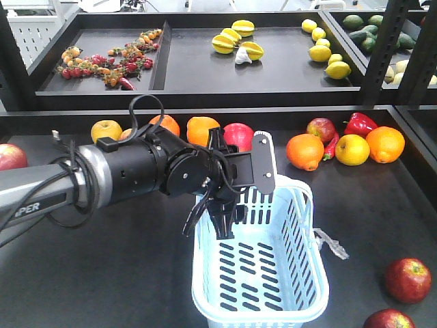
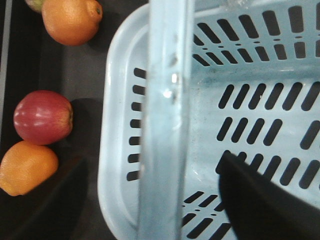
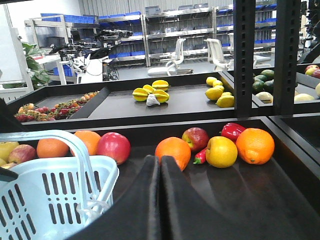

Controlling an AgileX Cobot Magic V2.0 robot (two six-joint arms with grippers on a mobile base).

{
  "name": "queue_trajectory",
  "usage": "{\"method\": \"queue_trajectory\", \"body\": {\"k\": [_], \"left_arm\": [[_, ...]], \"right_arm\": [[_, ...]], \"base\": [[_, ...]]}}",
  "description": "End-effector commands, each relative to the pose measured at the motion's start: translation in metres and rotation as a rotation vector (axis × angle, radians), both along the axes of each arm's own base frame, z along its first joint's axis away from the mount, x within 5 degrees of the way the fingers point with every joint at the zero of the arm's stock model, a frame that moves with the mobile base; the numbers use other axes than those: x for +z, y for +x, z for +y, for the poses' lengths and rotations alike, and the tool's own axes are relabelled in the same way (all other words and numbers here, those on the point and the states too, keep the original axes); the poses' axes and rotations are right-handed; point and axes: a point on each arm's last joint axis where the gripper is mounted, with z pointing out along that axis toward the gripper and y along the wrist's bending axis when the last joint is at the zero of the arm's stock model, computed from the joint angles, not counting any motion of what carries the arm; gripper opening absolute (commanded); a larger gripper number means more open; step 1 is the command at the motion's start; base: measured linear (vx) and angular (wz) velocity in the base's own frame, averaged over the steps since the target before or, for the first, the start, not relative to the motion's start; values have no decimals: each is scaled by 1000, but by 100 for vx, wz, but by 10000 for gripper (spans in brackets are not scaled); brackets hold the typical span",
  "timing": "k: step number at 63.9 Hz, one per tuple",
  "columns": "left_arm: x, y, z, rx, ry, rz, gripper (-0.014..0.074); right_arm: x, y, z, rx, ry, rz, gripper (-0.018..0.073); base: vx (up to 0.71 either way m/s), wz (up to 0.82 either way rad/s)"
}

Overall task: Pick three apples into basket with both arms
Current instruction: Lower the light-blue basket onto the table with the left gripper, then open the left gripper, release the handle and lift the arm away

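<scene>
**A:** Apple run, where are we?

**B:** Zero of three, by my read. The basket (image 1: 273,280) floor is bare in the left wrist view, slots only.

**A:** Left arm?

**B:** The left gripper (image 1: 207,229) hangs over the basket's far-left corner. Fingers point down, spread apart, nothing between them. The handle (image 2: 162,125) crosses right under its camera.

**A:** Right?

**B:** The right gripper (image 3: 159,165) has its fingers pressed flat together, empty. The basket sits low, to the left of them.

**A:** Fruit?

**B:** Six red apples on the table (image 1: 102,273). Can't say which three count.
- The back-row apple (image 1: 237,135) is just beyond the left fingers, outside the rim, between two oranges (image 2: 27,167).
- The pepper-side apple (image 1: 321,128) is further right on that row, beside a red pepper (image 1: 360,123) and ahead of the right fingers.
- The near-right apple (image 1: 408,279) and the corner apple (image 1: 388,320) lie across the basket from the left fingers, well apart from them.
- The edge apple (image 1: 10,156) is at the table's left edge, far from the left fingers.
- The hidden apple is behind the left arm, left of the basket.

**A:** What's left?

**B:** Everything: three grasps, three drops. I'd guess the left takes the back-row apple, since it's nearest. The right has to open before it can take anything. Mind the handle. It stands across the opening, so drops should go either side of it.
</scene>
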Motion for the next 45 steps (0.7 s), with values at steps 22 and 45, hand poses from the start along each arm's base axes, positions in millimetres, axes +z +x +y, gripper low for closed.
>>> {"method": "queue_trajectory", "body": {"k": [22, 45], "left_arm": [[90, -30, 27, 106, -152, -7, 642], [141, -69, 67, 320, -300, 120, 624]], "right_arm": [[2, 0, 0, 0, -8, -67, -9], [2, 0, 0, 0, -8, -66, -9]], "base": [[0, 0], [0, 0]]}}
